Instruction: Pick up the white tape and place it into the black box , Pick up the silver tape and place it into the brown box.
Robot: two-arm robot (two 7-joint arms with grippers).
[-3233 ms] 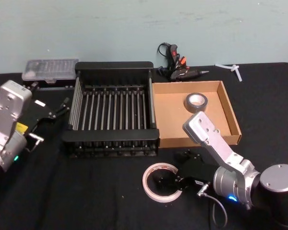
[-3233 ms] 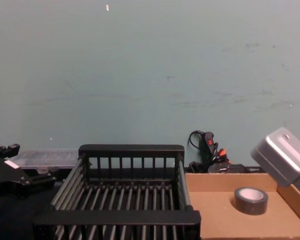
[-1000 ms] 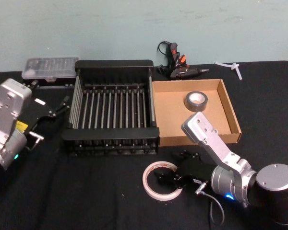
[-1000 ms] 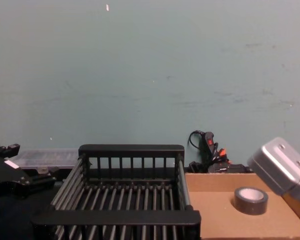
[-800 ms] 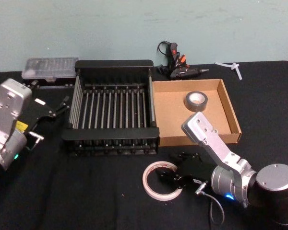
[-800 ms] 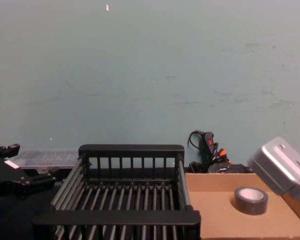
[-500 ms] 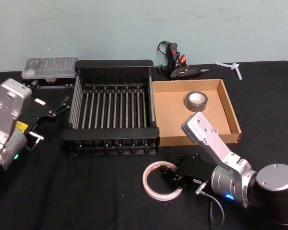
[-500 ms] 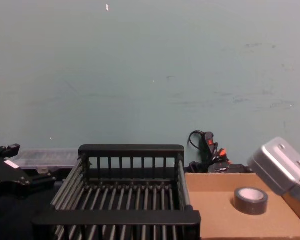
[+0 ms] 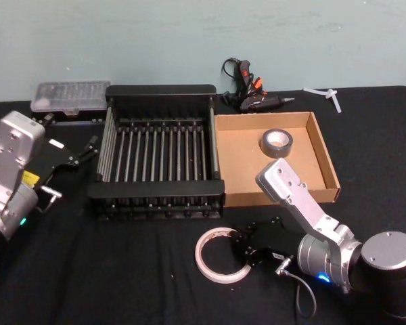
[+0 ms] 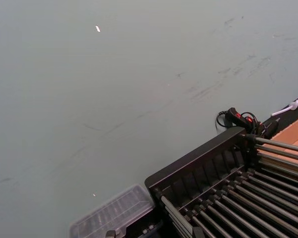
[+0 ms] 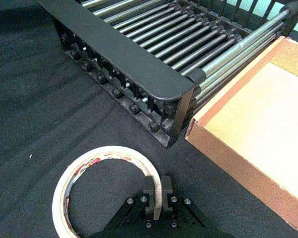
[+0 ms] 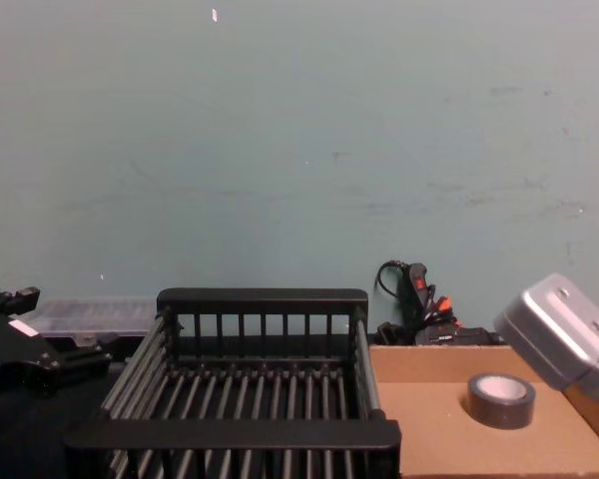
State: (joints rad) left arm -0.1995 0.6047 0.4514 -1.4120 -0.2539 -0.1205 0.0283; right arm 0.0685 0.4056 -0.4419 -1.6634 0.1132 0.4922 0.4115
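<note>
Black tabletop (image 9: 122, 271): right end effector (image 11: 157, 200) clamped on white tape (image 9: 221, 254) rim, near black box (image 9: 159, 156).

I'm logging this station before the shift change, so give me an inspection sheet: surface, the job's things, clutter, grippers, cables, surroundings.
Surface: black cloth-covered table.
Job's things: white tape flat on the cloth in front of the boxes; black box holds nothing; silver tape lies inside the brown box, which stands right of the black box.
Clutter: clear plastic case behind the black box's left corner; glue gun and a white plastic piece at the back.
Grippers: right gripper has its jaws shut across the white tape's wall; left gripper parked left of the black box, open.
Cables: glue gun cord; a cable by the right arm's base.
Surroundings: plain teal wall.
</note>
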